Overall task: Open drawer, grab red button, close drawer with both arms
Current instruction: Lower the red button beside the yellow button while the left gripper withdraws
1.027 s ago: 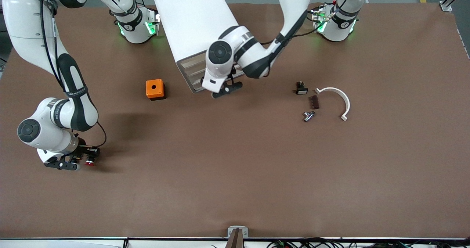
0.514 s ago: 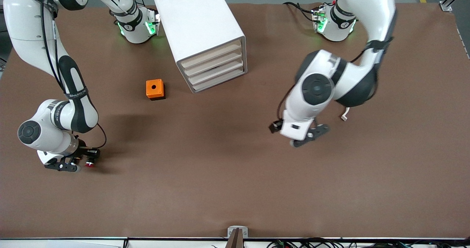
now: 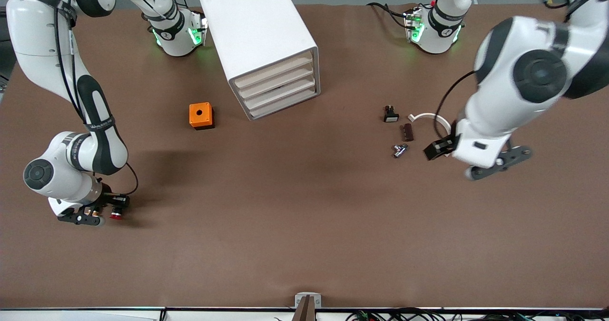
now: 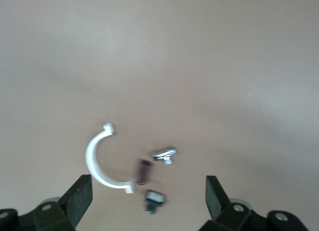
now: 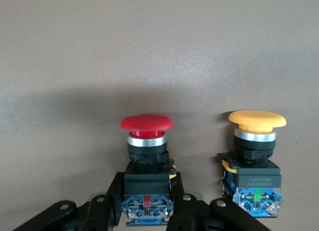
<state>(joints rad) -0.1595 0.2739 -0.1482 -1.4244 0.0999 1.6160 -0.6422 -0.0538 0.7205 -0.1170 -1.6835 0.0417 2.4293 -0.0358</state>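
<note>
The white cabinet [image 3: 259, 35] stands between the arm bases, and all four beige drawer fronts [image 3: 278, 85] are shut. My right gripper [image 3: 85, 215] is low at the table near the right arm's end, shut on the black body of the red-capped button [image 3: 115, 213]. In the right wrist view the red button [image 5: 146, 141] sits between the fingers of the right gripper [image 5: 146, 193], with an orange-capped button [image 5: 256, 153] beside it. My left gripper [image 3: 499, 163] is up in the air, open and empty, near the white curved clip [image 3: 440, 121]. The left wrist view shows the left gripper [image 4: 148, 197] wide open.
An orange box [image 3: 201, 115] sits beside the cabinet toward the right arm's end. A black white-faced button [image 3: 390, 114], a brown piece [image 3: 407, 132] and a silver part [image 3: 399, 150] lie by the clip; the left wrist view shows them too: clip [image 4: 99, 163], button [image 4: 154, 198].
My left arm has swung away from the cabinet's drawer fronts toward its own end of the table and now hangs by the small parts. My right gripper has barely moved.
</note>
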